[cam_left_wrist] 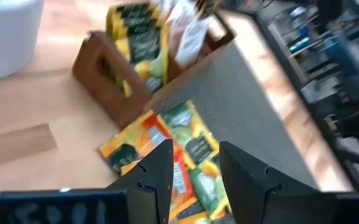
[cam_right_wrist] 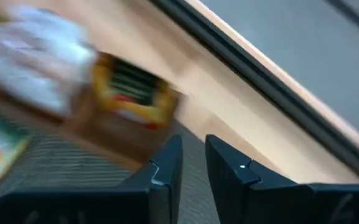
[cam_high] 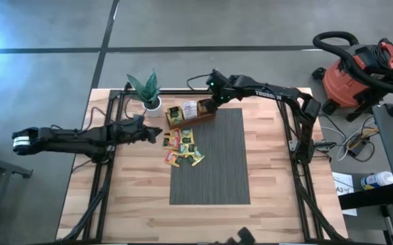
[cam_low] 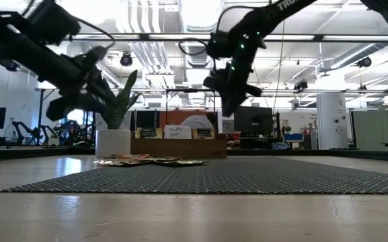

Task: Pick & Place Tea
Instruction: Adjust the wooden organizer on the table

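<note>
Many small tea bags [cam_high: 182,148] lie in a loose pile on the left edge of the grey mat [cam_high: 213,163], just in front of the brown wooden tray [cam_high: 191,114]. Some more packets stand up inside the tray already. The pile shows yellow, green and orange squares, and some lie on top of each other.

The left hand [cam_high: 154,133] hangs just beside the pile, above the worktop [cam_high: 271,204], and points at it. Its two fingers [cam_left_wrist: 157,174] are apart with nothing between them. The right hand [cam_high: 206,107] is up above the right end of the tray. Its fingers [cam_right_wrist: 167,168] have a small gap and hold nothing.

I think the tea bags are very light, thin and a bit bendy. They look smooth, so they may slip. A flat packet is hard to grab from above. It seems best to pinch one by a free edge, or one that sticks up on top of the pile. Grabbing in the middle of the pile could lift two at once or push the others away.

A white pot [cam_high: 153,104] with a green plant [cam_high: 144,85] stands close to the left end of the tray, near the left arm's way. The tray wall is close behind the pile too. A red vacuum [cam_high: 356,71] sits on the floor, well apart from everything.
</note>
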Motion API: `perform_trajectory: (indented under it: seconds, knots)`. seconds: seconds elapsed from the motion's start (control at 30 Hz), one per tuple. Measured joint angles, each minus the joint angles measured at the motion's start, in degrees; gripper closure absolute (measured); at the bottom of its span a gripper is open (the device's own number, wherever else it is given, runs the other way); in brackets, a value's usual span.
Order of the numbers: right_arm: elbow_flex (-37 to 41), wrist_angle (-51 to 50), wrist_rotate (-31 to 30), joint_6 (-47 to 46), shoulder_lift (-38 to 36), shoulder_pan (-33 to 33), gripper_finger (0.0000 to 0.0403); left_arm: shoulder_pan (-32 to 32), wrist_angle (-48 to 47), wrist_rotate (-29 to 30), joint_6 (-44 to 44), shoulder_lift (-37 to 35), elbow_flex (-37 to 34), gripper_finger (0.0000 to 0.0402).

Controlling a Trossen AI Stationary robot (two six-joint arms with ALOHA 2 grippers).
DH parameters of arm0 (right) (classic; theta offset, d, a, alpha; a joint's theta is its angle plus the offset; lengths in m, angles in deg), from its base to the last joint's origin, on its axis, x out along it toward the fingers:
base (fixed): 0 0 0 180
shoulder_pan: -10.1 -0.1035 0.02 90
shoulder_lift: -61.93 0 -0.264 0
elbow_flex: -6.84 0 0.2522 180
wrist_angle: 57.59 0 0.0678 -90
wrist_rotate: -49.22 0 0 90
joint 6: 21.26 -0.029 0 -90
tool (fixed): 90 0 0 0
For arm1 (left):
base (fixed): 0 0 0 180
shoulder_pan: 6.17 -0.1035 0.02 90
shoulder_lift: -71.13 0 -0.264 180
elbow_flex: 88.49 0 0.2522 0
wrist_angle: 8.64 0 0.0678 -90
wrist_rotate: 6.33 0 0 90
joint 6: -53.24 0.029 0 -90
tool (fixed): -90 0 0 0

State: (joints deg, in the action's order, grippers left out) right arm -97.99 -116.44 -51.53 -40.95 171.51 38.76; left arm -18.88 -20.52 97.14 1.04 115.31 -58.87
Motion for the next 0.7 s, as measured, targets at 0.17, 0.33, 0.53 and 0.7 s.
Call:
perform_trajectory:
  seconds: [0.17,0.33,0.53,0.7]
  knots:
    - [2.2,1.4,0.4,-6.0,0.2,3.3,0.0335,-0.7,-0.5,-0.1,-2.7,9.6,3.8,0.0278]
    - [4.0,1.9,6.3,-10.2,3.5,7.6,0.0335,-2.3,-3.4,4.3,-3.0,18.6,9.1,0.0278]
    - [4.1,4.1,8.1,-11.8,5.8,7.9,0.0335,-3.3,-12.6,10.5,0.3,25.8,17.9,0.0278]
    - [4.1,5.0,7.7,-11.7,5.7,7.9,0.0335,-3.3,-15.5,10.5,6.8,29.8,21.9,0.0278]
